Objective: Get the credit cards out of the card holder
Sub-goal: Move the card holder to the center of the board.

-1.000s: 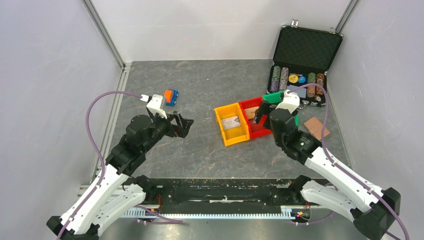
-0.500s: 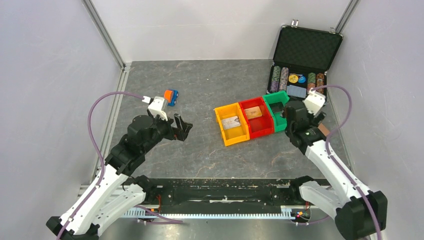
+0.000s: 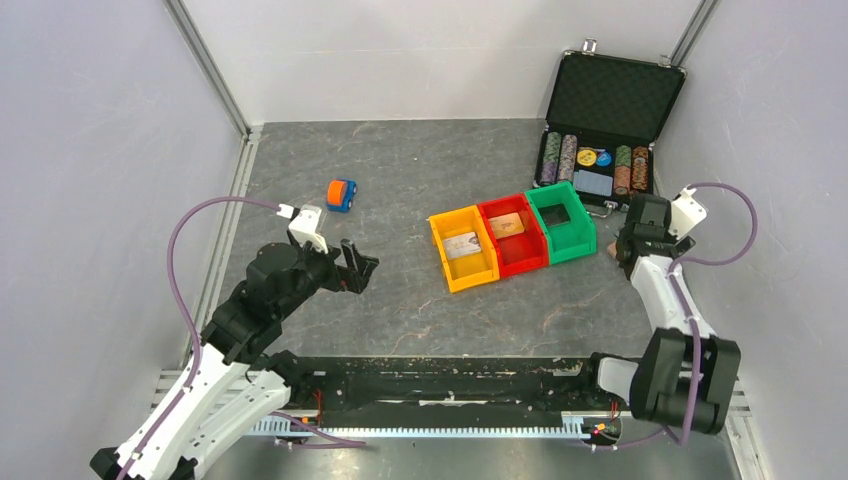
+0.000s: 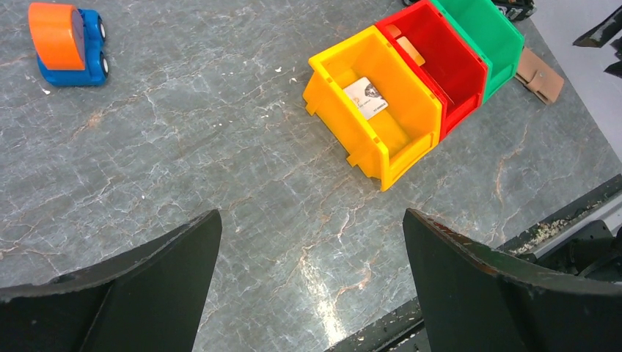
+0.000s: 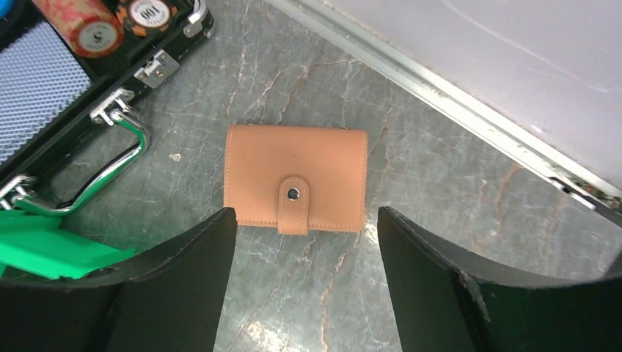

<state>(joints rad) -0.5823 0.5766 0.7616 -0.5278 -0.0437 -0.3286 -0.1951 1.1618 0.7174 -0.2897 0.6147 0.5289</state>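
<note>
Step in hand: reach for card holder. Left gripper (image 4: 309, 216) idle over table, jaws wide, empty. Right gripper (image 5: 306, 213) at far right, jaws apart, nothing held, hovering over card holder (image 5: 295, 178). Holder lies flat near right wall, snap tab shut; credit cards inside not visible. Next move likely calls for descent, pinch across holder, then tab undone.

Around: toy car (image 3: 341, 194); yellow bin (image 4: 341, 136) and red bin (image 4: 456, 110), card in each; green bin (image 4: 506, 55); chip case (image 3: 612, 95). Case handle (image 5: 121, 165) near holder, may crowd one finger.

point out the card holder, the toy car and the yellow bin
card holder (image 5: 295, 165), right wrist view, its closed front face
toy car (image 4: 55, 33), left wrist view, on its orange roof
yellow bin (image 4: 343, 121), left wrist view, on its near outer wall
</note>
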